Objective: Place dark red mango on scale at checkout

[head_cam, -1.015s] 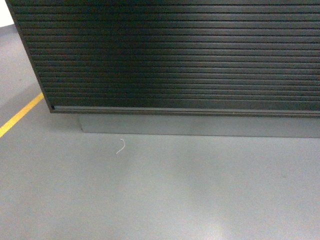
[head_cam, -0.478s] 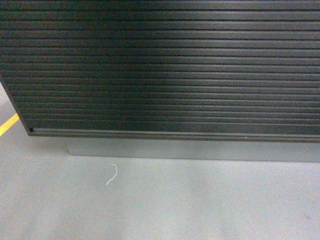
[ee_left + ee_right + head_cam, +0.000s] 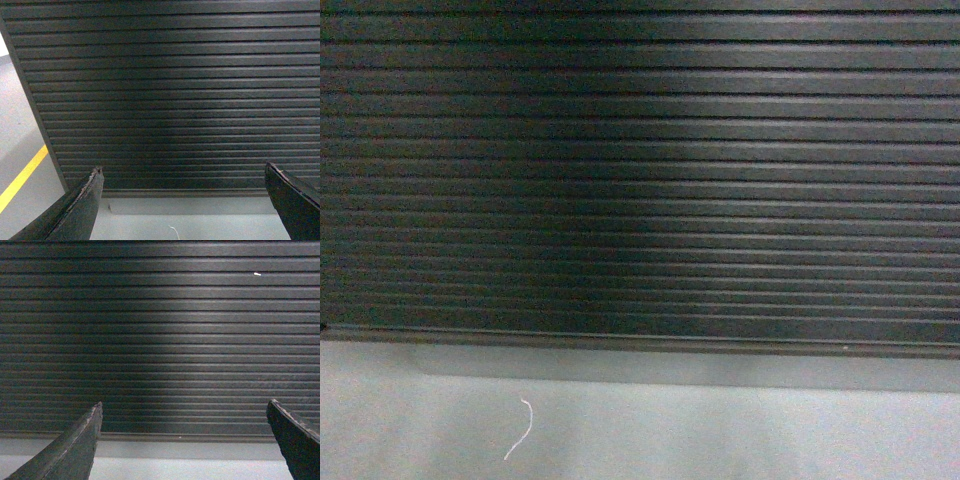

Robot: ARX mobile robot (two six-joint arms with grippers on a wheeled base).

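The checkout counter's ribbed black front panel (image 3: 640,180) fills nearly the whole head view and stands close ahead. The same checkout panel (image 3: 165,95) fills the left wrist view, where its left corner edge shows. It also fills the right wrist view as the checkout panel (image 3: 160,335). My left gripper (image 3: 183,170) is open with nothing between its dark fingers. My right gripper (image 3: 184,407) is open and empty too. Neither gripper shows in the head view. The dark red mango and the scale are out of view.
Grey floor (image 3: 720,430) runs under the counter's recessed grey plinth (image 3: 670,370). A thin white curl of string (image 3: 520,430) lies on the floor at lower left. A yellow floor line (image 3: 20,177) runs left of the counter's corner.
The head view has closed in on the counter: the panel grew to fill the frame, its left corner and the yellow line slid out of sight, and the string moved down.
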